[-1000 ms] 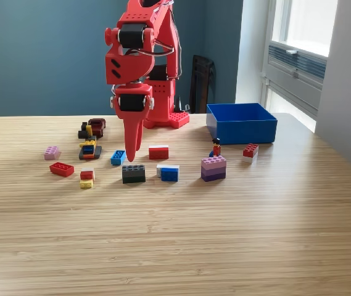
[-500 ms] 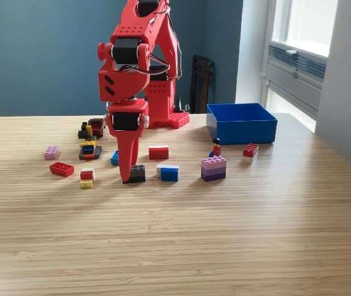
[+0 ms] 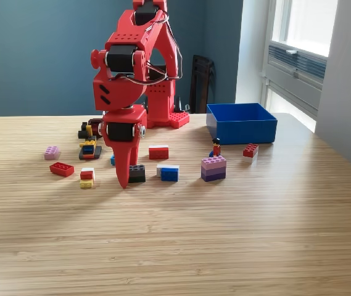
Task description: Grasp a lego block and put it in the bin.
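Note:
My red gripper points straight down, its tip at the table at a black lego block in the exterior view. The fingers are about half open, one in front of the other, with the black block between them. Close by lie a red-and-white block, a blue-and-white block and a purple stacked block. A small blue block is mostly hidden behind the gripper. The blue bin stands at the back right of the table, well away from the gripper.
Left of the gripper lie a red block, a pink block, a small red-and-yellow stack and a dark pile of bricks. A minifigure and a red block sit in front of the bin. The arm's base stands behind.
The gripper came down and forward toward the camera, drifting to the exterior view's left. Its tip went from above the blocks to the table at the black block. No block has moved.

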`<state>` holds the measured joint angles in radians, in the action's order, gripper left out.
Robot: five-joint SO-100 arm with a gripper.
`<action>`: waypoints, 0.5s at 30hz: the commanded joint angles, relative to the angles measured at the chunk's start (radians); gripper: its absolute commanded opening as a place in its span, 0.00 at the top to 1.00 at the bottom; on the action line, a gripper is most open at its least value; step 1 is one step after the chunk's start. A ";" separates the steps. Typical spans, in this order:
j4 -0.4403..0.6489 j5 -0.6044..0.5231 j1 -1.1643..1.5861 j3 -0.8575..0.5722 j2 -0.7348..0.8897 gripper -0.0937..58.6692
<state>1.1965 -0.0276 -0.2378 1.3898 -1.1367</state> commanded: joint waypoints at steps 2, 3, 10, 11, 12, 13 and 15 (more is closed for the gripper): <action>0.048 -0.014 0.009 -0.077 0.044 0.80; 0.049 -0.014 0.009 -0.078 0.049 0.86; 0.048 -0.031 0.006 -0.067 0.051 1.00; 0.048 -0.031 0.008 -0.064 0.051 1.00; 0.048 -0.032 0.008 -0.057 0.051 1.00; 0.046 -0.032 0.008 -0.049 0.051 1.00; 0.046 -0.029 0.006 -0.023 0.049 1.00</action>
<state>1.2241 -0.0552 -0.2378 1.3315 -1.0876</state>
